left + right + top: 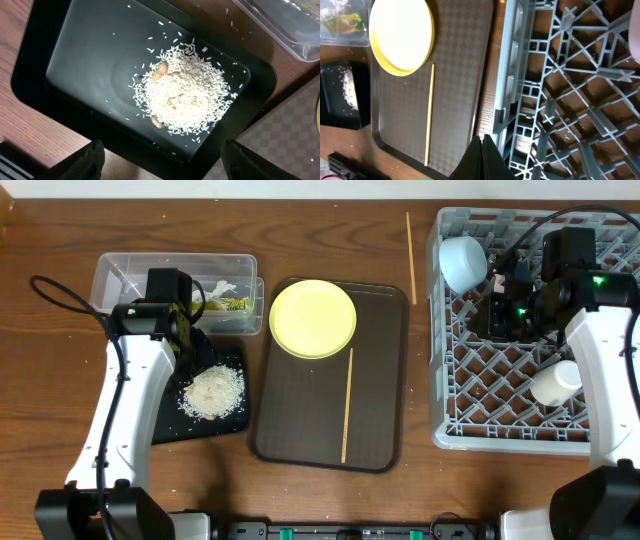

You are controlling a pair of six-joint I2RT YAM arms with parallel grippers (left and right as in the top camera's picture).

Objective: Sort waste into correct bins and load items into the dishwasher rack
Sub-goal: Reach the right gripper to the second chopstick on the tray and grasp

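Nearest the robot, a slim wooden chopstick (347,405) is lying on the dark brown serving tray (300,410), its long axis running twelve to six. The right pincer (482,150), closed tight and empty, is hanging over the grey lattice dishwasher rack (500,380), and the chopstick is lying at its nine o'clock. Neither arm looks clearly nearer. The left pincer (165,162) is hovering wide open, holding nothing, over the rice pile (187,95) in the shallow black tray (85,45). Farther off, the round yellow plate (312,318) is sitting at the serving tray's twelve o'clock end.

I see L arm (118,405) & R arm (612,365): white shells, black joints, black cable loops (70,302); green LEDs (600,280) lit on R wrist.
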